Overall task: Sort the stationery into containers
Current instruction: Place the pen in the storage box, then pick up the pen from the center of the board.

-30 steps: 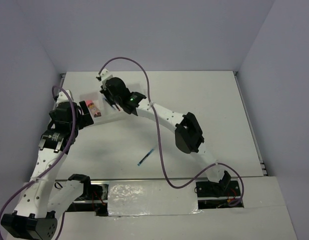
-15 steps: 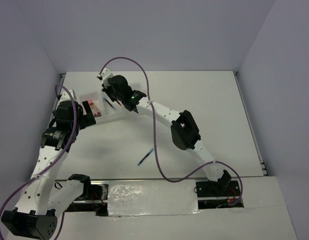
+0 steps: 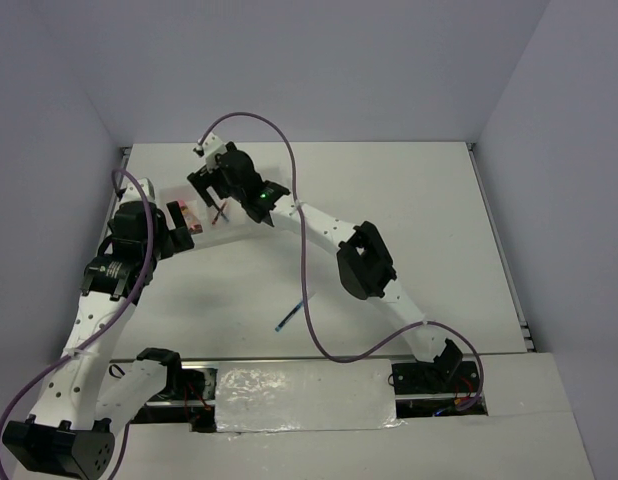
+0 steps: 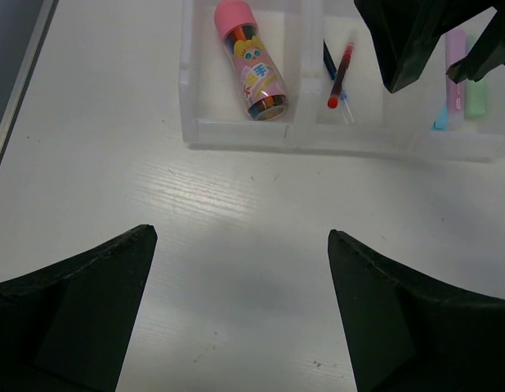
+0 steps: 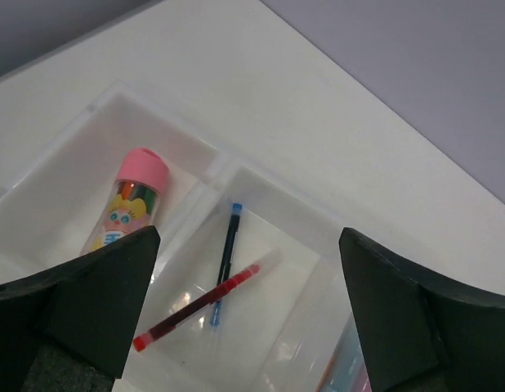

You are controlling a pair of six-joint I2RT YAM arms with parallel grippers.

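Observation:
The white three-compartment tray (image 3: 234, 226) (image 4: 244, 135) (image 5: 177, 122) sits at the far left of the table. A pink-capped jar (image 4: 251, 61) (image 5: 130, 204) lies in one end compartment. In the middle compartment a red pen (image 4: 341, 73) (image 5: 195, 306) lies across a dark blue-tipped pen (image 5: 227, 257). Highlighters (image 4: 457, 57) lie in the other end compartment, partly hidden. A blue pen (image 3: 291, 315) lies on the table nearer the arm bases. My right gripper (image 3: 213, 196) (image 5: 246, 241) hangs open above the middle compartment, empty. Open and empty too, my left gripper (image 3: 179, 222) (image 4: 240, 241) hovers just in front of the tray.
The table's left edge (image 4: 24, 82) runs close beside the tray. A purple cable (image 3: 289, 160) loops over the right arm near the back wall. The right arm's links (image 3: 364, 262) stretch diagonally across the table's middle.
My right gripper has gone from shut to open over the tray and shifted slightly left. The red pen now lies loose in the middle compartment. The left gripper stayed open.

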